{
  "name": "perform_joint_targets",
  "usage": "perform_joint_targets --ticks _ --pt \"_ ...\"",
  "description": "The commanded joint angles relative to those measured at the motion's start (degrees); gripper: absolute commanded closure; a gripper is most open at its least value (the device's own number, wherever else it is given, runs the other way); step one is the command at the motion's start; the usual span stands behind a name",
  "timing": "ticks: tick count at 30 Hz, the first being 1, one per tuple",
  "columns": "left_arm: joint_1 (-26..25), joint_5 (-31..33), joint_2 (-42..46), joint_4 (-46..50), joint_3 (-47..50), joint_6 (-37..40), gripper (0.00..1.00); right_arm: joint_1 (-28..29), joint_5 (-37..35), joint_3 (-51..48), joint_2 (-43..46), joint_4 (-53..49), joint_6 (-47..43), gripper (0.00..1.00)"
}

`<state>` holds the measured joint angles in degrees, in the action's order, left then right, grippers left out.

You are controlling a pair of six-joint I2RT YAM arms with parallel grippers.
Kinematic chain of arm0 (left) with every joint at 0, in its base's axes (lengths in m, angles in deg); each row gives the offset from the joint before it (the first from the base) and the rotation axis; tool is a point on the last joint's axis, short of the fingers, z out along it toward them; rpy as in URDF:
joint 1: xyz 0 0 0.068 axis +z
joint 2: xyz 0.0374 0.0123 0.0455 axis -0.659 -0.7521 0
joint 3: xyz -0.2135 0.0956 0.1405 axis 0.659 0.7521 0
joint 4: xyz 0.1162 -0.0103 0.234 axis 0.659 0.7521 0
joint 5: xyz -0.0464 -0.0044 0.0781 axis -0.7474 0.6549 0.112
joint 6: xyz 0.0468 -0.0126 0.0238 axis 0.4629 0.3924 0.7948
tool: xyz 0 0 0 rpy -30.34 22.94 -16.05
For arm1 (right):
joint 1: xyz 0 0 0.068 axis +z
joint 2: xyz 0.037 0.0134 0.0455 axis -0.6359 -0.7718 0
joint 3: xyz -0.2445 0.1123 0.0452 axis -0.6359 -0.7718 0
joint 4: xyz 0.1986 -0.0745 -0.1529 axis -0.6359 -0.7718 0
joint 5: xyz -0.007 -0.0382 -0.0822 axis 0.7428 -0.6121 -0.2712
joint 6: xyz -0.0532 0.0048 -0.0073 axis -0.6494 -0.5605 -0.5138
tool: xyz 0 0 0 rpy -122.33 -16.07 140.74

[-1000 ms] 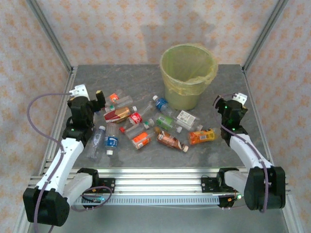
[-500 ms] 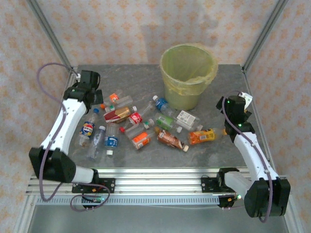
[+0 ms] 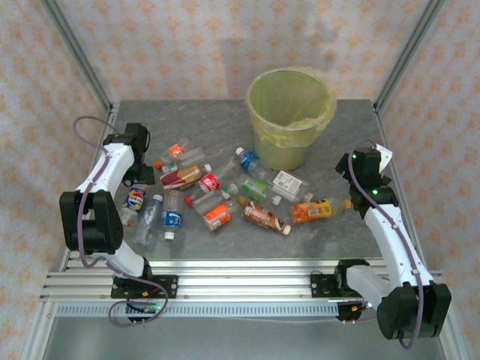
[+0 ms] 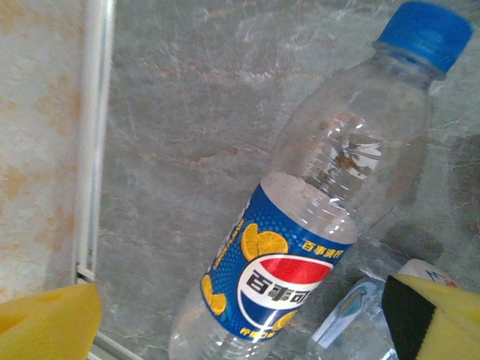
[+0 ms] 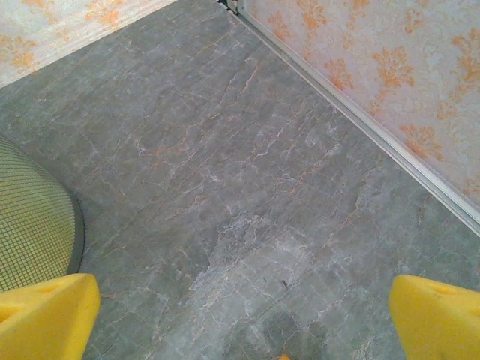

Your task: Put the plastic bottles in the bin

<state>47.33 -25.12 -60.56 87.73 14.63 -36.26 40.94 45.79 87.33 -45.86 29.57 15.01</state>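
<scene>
**Ana:** From above, where were the plastic bottles (image 3: 180, 178)?

**Ben:** They lay on their sides, scattered over the grey table (image 3: 217, 127). Most were left of and in front of the bin (image 3: 289, 146), which stood upright near the far edge.

**Ana:** And the arms?

**Ben:** The left gripper (image 3: 140, 176) hung at the left end of the scatter, over a blue-labelled bottle (image 3: 134, 201). The right gripper (image 3: 365, 160) was right of the bin, and an orange bottle (image 3: 311, 211) lay near that arm.

**Ana:** What did the left wrist camera give?

**Ben:** The blue-labelled bottle (image 4: 315, 210) lay slantwise on the table, with its blue cap (image 4: 424, 34) at the upper right. The yellow fingers (image 4: 49, 322) were spread wide at the two lower corners, released and grasping nothing. Between them sat the bottle's lower end. A second clear bottle (image 4: 349, 330) lay just beside it, and a metal rail (image 4: 94, 150) ran along the table's left edge.

**Ana:** The right wrist?

**Ben:** Its yellow fingers (image 5: 45, 315) were just as wide apart, with bare table (image 5: 240, 187) between them. The bin's meshed base (image 5: 34, 225) curved in at the left. A rail (image 5: 360, 120) and the patterned wall (image 5: 390, 52) crossed the upper right.
</scene>
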Motion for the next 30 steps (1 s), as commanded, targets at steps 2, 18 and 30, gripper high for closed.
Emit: perform_joint_targets --ticks 2,18,30 --pt "1.36 -5.56 -1.60 -3.25 1.49 1.29 0.05 0.09 -0.01 1.97 1.96 -2.08 0.68 0.01" --pt "5.62 -7.46 -10.46 -6.95 0.37 2.54 0.15 0.13 -0.53 2.45 3.86 -2.82 0.07 0.01" --pt "10.04 -8.49 -16.34 -9.53 -3.79 4.03 0.36 0.13 -1.32 3.88 4.46 -5.06 0.07 0.01"
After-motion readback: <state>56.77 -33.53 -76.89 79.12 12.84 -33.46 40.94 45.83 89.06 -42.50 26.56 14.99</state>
